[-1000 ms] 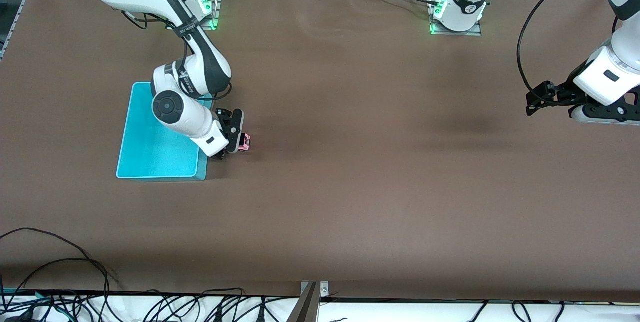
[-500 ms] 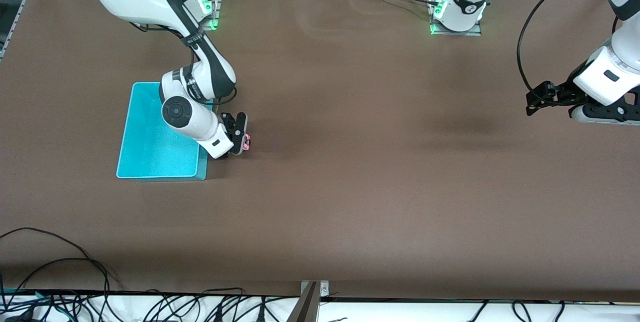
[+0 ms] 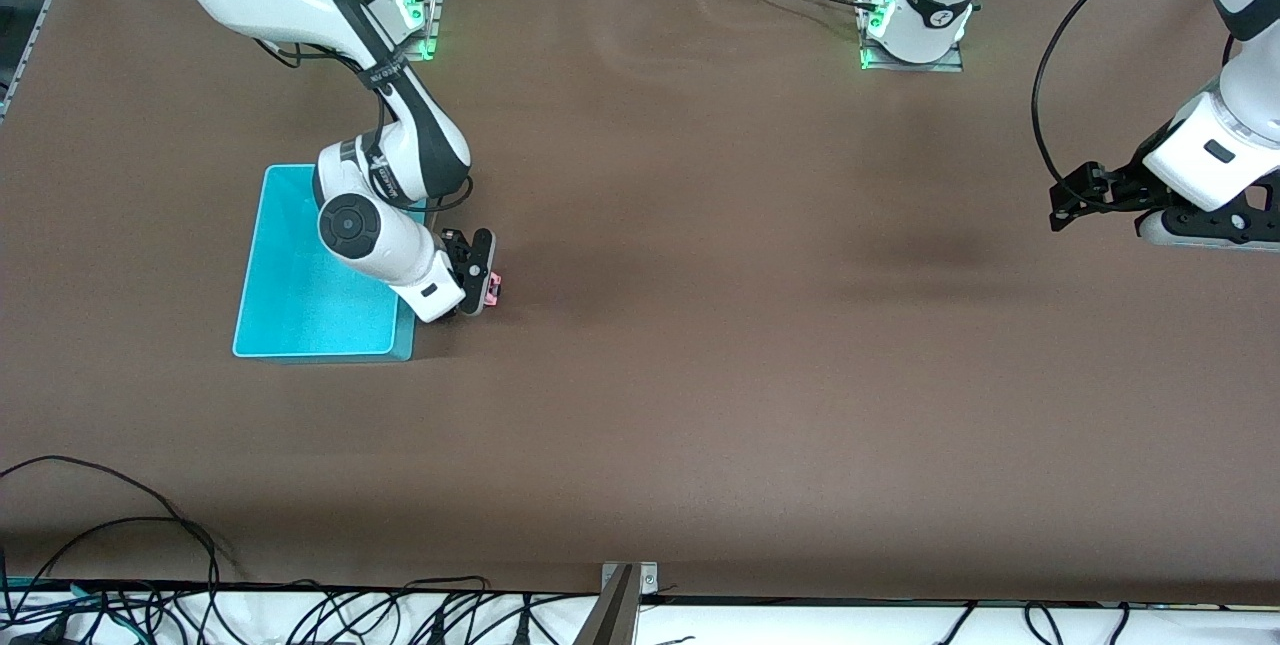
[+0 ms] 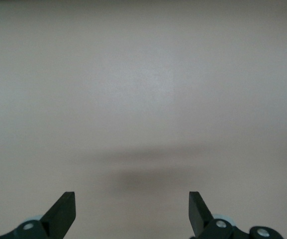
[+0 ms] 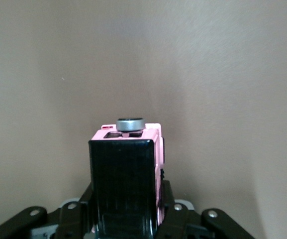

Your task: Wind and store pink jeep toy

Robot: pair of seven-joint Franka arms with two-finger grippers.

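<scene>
1. The right gripper (image 3: 487, 290) is down at the brown table (image 3: 700, 345), just beside the turquoise bin (image 3: 300, 305), on the bin's edge that faces the left arm's end of the table.
2. Its fingers are closed on the pink jeep toy (image 3: 493, 289); the right wrist view shows the toy's black roof (image 5: 123, 184) wedged between the black finger mounts, with the pink body (image 5: 155, 164) showing along one edge.
3. A round grey spare wheel (image 5: 130, 124) sits at the toy's end that points away from the wrist.
4. The pink jeep toy is outside the bin, next to the bin's corner nearest the front camera at the left arm's end.
5. The right arm's white forearm and wrist (image 3: 375, 240) reach over part of the bin and hide the far corner of its blue floor at the left arm's end from the front camera.
6. The left gripper (image 3: 1065, 207) waits well away from the bin, over the left arm's end of the table; in the left wrist view its two dark fingertips (image 4: 63, 211) stand wide apart with bare table between them.
7. Black cables (image 3: 120, 535) lie along the table edge nearest the front camera, well away from the bin.
</scene>
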